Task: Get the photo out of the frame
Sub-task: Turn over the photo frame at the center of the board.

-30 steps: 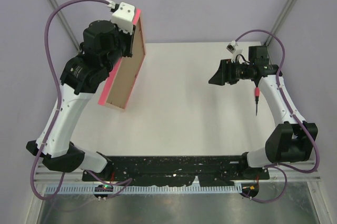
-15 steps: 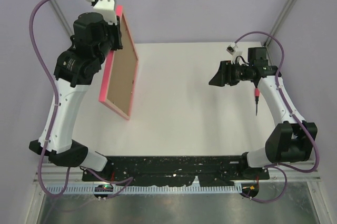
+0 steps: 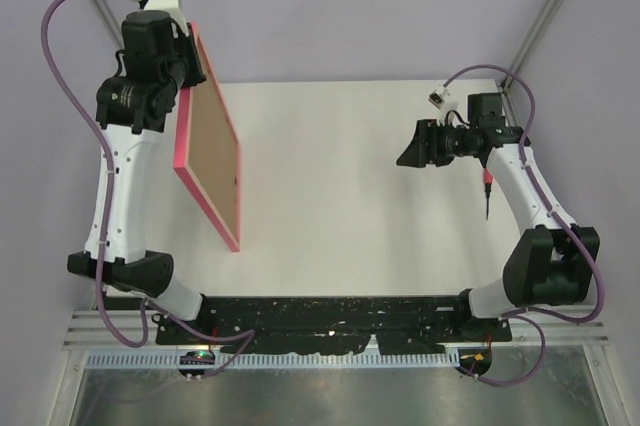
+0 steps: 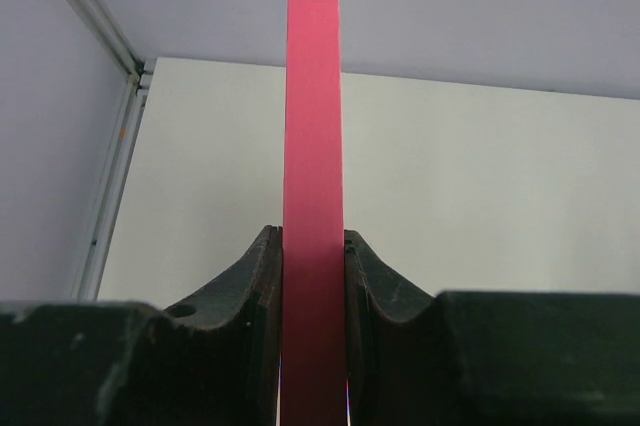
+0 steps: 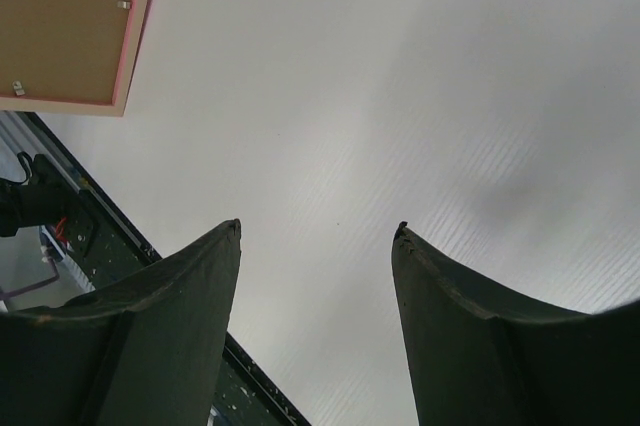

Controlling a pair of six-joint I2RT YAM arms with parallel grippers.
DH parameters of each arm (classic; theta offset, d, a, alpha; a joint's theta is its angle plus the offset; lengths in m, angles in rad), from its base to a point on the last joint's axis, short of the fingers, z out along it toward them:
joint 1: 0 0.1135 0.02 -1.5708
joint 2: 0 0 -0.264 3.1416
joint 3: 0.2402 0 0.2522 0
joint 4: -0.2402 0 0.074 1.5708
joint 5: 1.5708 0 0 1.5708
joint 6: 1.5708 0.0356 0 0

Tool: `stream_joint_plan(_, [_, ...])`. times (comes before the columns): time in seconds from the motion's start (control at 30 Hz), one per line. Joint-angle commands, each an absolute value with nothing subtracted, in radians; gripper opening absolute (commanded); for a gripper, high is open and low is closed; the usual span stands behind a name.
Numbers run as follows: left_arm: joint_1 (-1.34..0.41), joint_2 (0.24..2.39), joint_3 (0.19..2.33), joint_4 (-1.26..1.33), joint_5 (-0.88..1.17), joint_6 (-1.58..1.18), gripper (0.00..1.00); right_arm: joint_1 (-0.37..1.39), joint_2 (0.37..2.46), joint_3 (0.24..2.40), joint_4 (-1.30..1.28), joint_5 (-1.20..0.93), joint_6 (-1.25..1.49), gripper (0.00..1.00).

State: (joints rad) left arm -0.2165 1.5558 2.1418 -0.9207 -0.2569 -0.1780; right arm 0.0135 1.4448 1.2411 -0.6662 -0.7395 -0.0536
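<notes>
Evidently the frame (image 4: pixel 312 146) is pinched edge-on by the left gripper (image 4: pixel 310 236), whose jaws are pressed against both faces of the pink rim. It is held up at the left side of the table (image 3: pixel 340 196), gripped at its far, upper end. Its long axis is seen sloping from that grip down toward the near side. Whether its lowest corner touches the table cannot be told.

The brown backing board (image 3: pixel 212 141) is turned toward the right, so the frame's back is presented to the right gripper (image 5: pixel 318 228). That gripper is spread wide with nothing between its fingers. It is held above the right half of the table, aimed leftward, and well apart from the frame. The frame thus lies to its left, across open tabletop. Since the left gripper is occupied with holding, the right arm is judged the one free to work on the back.

The photo is not seen in any view; it is presumed hidden behind the board, on the face turned away. A few small light tabs (image 5: pixel 18 88) are made out at the board's edge from the right wrist, but their state is too small to judge. Only a corner of the frame is caught there, the rest being cut off.
</notes>
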Motion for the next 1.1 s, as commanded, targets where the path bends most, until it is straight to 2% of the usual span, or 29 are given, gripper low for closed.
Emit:
stream_joint_plan(0.0, [-0.161,1.537,2.166,-0.841,-0.192,-0.23,0.0,0.014,1.465,1.238,-0.641,-0.741,-0.055,0.67])
stream_joint_plan(0.63, [-0.005,1.542,2.031,-0.848,-0.13,-0.261,0.0,0.014,1.543,1.246,-0.643,-0.657,-0.015,0.68])
stream_joint_plan(0.73, [0.073,1.525,1.997,-0.856,-0.1,-0.265,0.0,-0.026,1.56,1.252,-0.65,-0.65,-0.008,0.68])
stream_joint_plan(1.07, [0.178,1.402,1.734,-0.792,0.03,-0.241,0.0,-0.044,1.615,1.267,-0.657,-0.707,-0.003,0.68])
